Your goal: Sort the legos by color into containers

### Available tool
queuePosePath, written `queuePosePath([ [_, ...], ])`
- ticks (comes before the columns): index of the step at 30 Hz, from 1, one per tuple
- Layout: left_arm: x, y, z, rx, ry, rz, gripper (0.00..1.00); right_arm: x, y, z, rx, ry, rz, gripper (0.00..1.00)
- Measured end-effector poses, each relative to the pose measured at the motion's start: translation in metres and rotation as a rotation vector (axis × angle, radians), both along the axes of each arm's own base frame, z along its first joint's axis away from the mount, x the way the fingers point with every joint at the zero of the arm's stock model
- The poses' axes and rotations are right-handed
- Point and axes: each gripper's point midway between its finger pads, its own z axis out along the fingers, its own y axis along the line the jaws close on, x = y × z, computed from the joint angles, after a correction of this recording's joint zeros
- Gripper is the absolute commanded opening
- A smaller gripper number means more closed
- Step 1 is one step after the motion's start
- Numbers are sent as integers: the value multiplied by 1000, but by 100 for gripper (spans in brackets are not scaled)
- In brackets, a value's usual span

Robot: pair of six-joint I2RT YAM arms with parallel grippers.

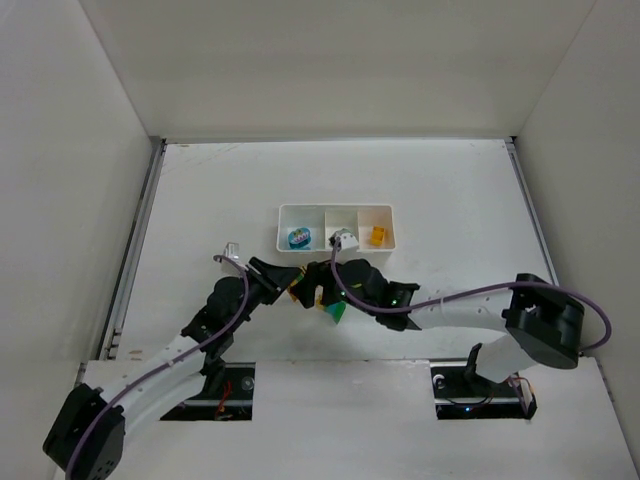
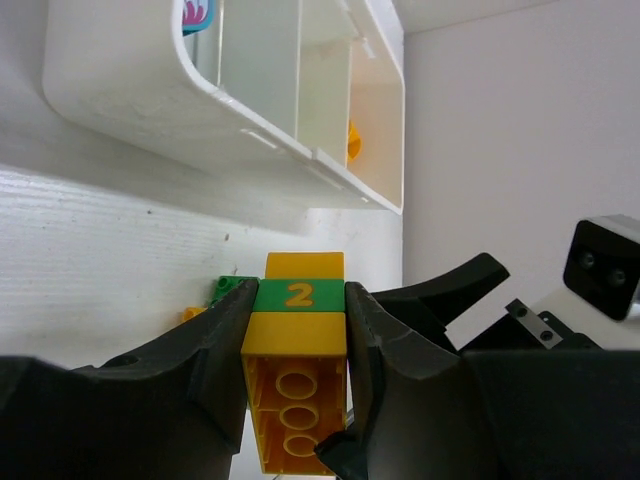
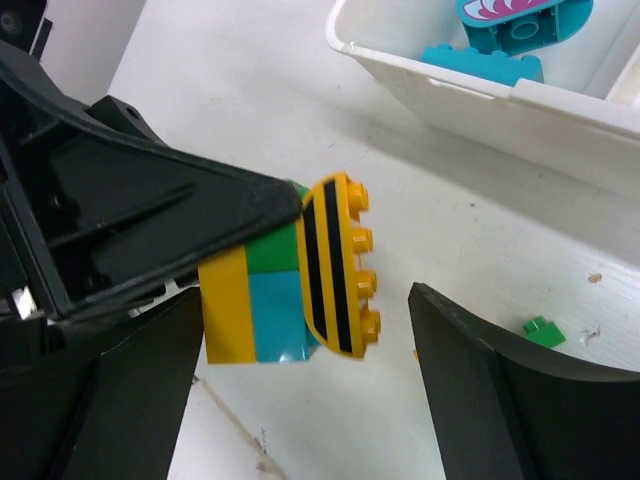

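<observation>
My left gripper (image 2: 298,296) is shut on a stack of legos (image 2: 296,345): yellow bricks with a green band marked "2". In the right wrist view the stack (image 3: 270,305) also shows a teal brick and a yellow black-striped piece. My right gripper (image 3: 312,385) is open, its fingers either side of the stack without touching it. In the top view both grippers, left (image 1: 290,283) and right (image 1: 322,284), meet just in front of the white tray (image 1: 335,211). Its left compartment holds teal legos (image 1: 298,238), its right one an orange lego (image 1: 378,236).
A green brick (image 1: 337,312) lies under the right arm. A small green piece (image 3: 542,331) and a small orange piece (image 2: 192,313) lie on the table near the tray. The right wrist camera block (image 1: 343,240) covers part of the middle compartment.
</observation>
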Motion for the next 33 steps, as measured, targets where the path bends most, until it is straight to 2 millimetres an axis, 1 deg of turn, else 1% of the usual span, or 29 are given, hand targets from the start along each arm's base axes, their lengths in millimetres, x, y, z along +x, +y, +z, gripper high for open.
queuePosePath([
  [2,-1,2,4,-12,-14,1,16,-3,-5,4,13,-4,2,93],
  [5,0,8,2,-16,-12,12,16,-13,-18,7,27,-7,14,96],
  [7,0,11,1,-19,-8,15,16,-21,-28,9,41,-5,31,96],
  [9,0,13,1,-21,-6,9,15,-29,-36,15,70,-5,54,95],
  [11,0,14,2,-28,-9,-2,15,-34,-39,26,116,-9,83,91],
  [14,-4,14,6,-51,-27,-30,15,-29,-42,46,204,-10,109,81],
  [16,-8,12,15,-74,-51,-55,15,-24,-42,59,257,-12,122,75],
  [19,-14,9,32,-116,-105,-98,15,-19,-41,76,334,-13,147,77],
  [21,-18,6,41,-140,-130,-126,15,-18,-39,85,378,-13,167,84],
  [22,-21,4,46,-154,-143,-141,15,-18,-39,88,395,-11,174,86],
  [25,-26,0,57,-188,-165,-173,15,-17,-35,89,424,4,191,86],
  [27,-27,-1,60,-206,-168,-185,15,-17,-32,88,435,17,202,84],
  [30,-29,-4,67,-235,-177,-201,15,-18,-26,83,449,43,220,78],
  [32,-30,-6,70,-252,-176,-209,15,-19,-22,78,456,63,230,76],
  [33,-31,-7,72,-259,-177,-216,15,-20,-20,77,464,74,237,72],
])
